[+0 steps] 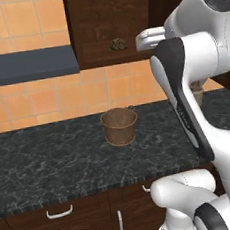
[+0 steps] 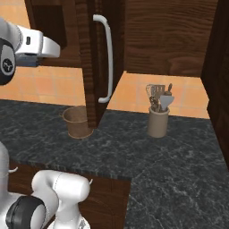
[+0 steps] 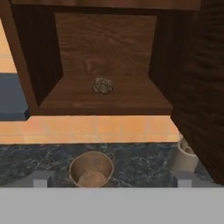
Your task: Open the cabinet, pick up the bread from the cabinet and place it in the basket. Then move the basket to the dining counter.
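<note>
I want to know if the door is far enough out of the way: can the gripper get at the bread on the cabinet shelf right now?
Probably yes. The cabinet door is swung wide, the bread lies alone on the shelf, and the open gripper faces it with nothing between.

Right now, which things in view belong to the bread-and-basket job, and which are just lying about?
Job: tall dark-brown wood cabinet, door open; small lumpy brown bread on its shelf; round brown basket on the black marbled counter; open gripper facing the shelf.

Lying about: tan utensil crock; low cabinets with curved handles; grey wall shelf.
</note>
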Tool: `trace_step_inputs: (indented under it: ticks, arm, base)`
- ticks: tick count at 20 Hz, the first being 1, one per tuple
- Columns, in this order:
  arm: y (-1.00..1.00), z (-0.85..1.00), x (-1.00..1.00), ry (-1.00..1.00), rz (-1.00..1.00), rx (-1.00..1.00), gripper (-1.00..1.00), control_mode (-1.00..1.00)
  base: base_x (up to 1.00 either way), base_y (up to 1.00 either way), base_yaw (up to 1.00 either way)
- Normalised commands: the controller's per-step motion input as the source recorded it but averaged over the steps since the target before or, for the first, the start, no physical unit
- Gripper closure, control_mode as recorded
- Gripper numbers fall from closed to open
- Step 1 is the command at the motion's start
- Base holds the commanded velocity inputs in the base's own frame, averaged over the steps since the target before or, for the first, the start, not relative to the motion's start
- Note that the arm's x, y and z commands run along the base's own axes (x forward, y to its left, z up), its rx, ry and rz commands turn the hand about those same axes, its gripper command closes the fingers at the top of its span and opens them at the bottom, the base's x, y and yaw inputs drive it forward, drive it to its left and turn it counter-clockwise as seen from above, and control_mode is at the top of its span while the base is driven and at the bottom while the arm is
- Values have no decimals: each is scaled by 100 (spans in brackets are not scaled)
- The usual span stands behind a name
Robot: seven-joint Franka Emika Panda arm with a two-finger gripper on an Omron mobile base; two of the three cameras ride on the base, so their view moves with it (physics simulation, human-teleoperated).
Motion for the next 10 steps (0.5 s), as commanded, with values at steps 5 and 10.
trace_step_inputs:
  ticks: [5,10]
  arm:
    - [6,-21,81,0,13,0,-100,-100]
    - [11,0,100,3,-1,-4,-100,-100]
  base:
    - [0,0,0]
    - [0,0,0]
